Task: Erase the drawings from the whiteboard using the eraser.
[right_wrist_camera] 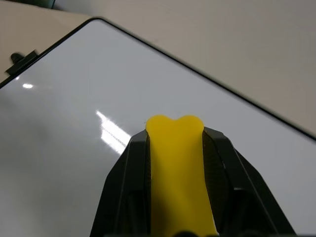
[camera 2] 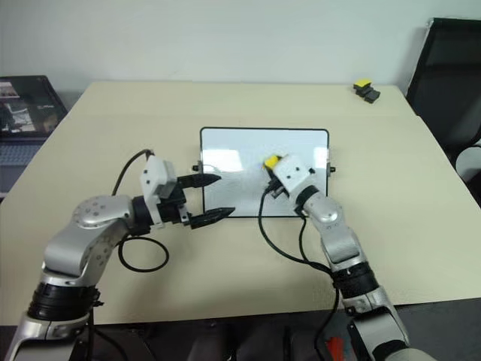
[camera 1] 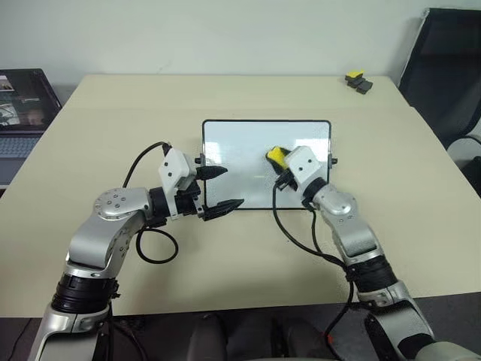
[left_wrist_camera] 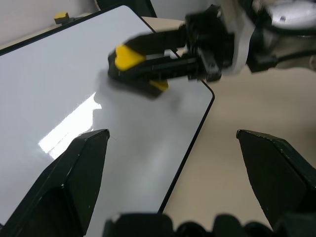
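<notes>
Item one, the largest: we record a beige table (camera 1: 225,98) carrying everything else. Item two: the whiteboard (camera 1: 248,143) stands upright at the table's centre, black-framed, with a small knob (camera 1: 334,160) at its 3 o'clock short side; we can make out no marks on its white face in any view. Item three: the left gripper (camera 1: 219,188) sits at the board's 9 o'clock edge, its two black fingers (camera 1: 225,205) spread wide with nothing between them; in the left wrist view one finger hangs before the board face and the other over bare table, the board's edge and rounded corner running between them. Item four: the right gripper (camera 1: 276,159) is in front of the board's 3 o'clock half, its jaws clamped on the eraser (camera 1: 276,155). Item five: the eraser, bright yellow, stands out past the fingertips; the right wrist view shows its notched end (right_wrist_camera: 175,123) pinched between both black fingers before the white surface, though whether it touches the board we cannot tell. Item six: a small yellow-topped black object (camera 1: 358,80) rests at the table's 1 o'clock corner, well apart from the board. The head views alone also show a laptop (camera 1: 22,105) at 10 o'clock.
</notes>
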You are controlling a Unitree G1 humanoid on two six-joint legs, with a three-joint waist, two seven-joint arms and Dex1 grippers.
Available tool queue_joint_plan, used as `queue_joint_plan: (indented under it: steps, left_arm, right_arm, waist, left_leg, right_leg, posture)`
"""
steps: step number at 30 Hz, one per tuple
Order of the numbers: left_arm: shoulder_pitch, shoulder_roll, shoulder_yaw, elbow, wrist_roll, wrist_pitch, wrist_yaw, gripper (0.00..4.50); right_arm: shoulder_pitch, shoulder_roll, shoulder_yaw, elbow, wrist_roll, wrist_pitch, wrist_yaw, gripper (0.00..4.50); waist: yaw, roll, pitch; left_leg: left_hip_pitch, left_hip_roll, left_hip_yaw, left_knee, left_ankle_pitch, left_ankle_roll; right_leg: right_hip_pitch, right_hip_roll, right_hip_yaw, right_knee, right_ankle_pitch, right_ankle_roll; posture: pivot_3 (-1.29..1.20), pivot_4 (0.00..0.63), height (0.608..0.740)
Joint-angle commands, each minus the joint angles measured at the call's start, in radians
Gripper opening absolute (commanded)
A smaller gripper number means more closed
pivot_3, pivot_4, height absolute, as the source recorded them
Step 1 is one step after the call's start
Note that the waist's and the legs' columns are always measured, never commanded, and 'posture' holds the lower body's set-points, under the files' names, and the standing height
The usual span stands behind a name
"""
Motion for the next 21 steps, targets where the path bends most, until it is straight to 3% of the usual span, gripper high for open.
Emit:
queue_joint_plan:
  steps: [1,9,21]
  left_arm:
    - [-0.001,0.011,0.027,-0.017,0.0,-0.02,0.0,4.5]
    - [-0.004,0.012,0.024,-0.02,0.001,-0.02,0.0,4.5]
    - [0.005,0.008,0.024,-0.028,-0.001,-0.017,0.008,4.5]
  right_arm:
    - [-0.049,-0.028,-0.069,-0.019,0.008,-0.005,-0.033,1.09]
    - [-0.114,-0.061,-0.081,0.173,-0.046,-0.058,-0.122,1.09]
    - [-0.028,0.071,0.068,0.205,-0.016,-0.044,0.002,1.09]
  waist:
    - [0.004,0.0,0.0]
    - [0.006,0.0,0.0]
    - [-0.009,0.0,0.0]
  left_leg:
    - [0.0,0.0,0.0,0.0,0.0,0.0]
    - [0.0,0.0,0.001,-0.001,0.0,0.0]
    - [0.002,0.0,0.0,0.0,0.0,0.0]
  right_leg:
    - [0.0,0.0,0.0,-0.001,0.0,0.0]
    - [0.0,0.0,0.001,-0.001,0.0,0.0]
    - [0.002,0.0,0.0,0.002,0.0,0.0]
  posture:
    - [0.0,0.15,0.74]
    - [0.0,0.15,0.74]
    - [0.0,0.15,0.74]
